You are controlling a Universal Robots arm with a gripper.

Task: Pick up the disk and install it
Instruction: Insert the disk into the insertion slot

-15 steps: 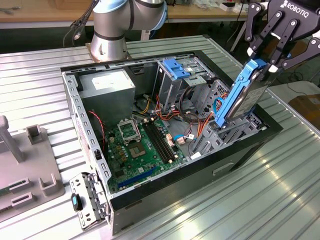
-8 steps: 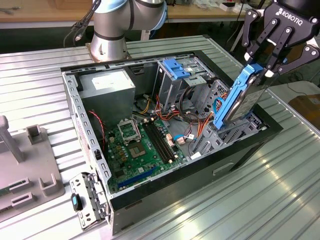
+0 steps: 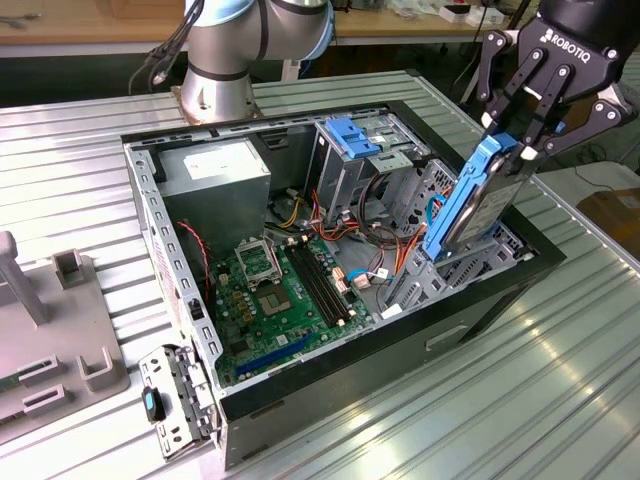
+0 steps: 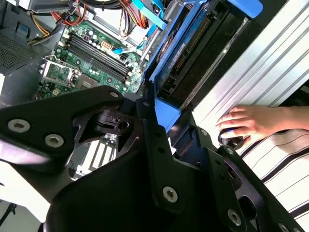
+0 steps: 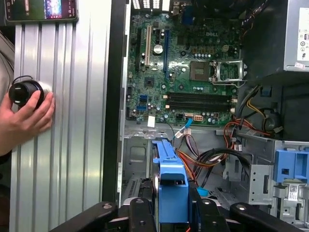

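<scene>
Cables (image 5: 205, 162) and the blue-topped cage (image 3: 345, 160) crowd the case (image 3: 350, 372) beside the disk (image 3: 470, 200); a hand (image 5: 29, 118) lies outside.

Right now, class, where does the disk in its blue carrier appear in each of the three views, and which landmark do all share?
Exterior view: disk tilted, held by the fingers over the case's end at the exterior view's right.
Second wrist view: disk slanting away from the fingers, beside the motherboard.
First wrist view: edge-on, its blue carrier between the fingers.
Shared landmark: the green motherboard.
</scene>
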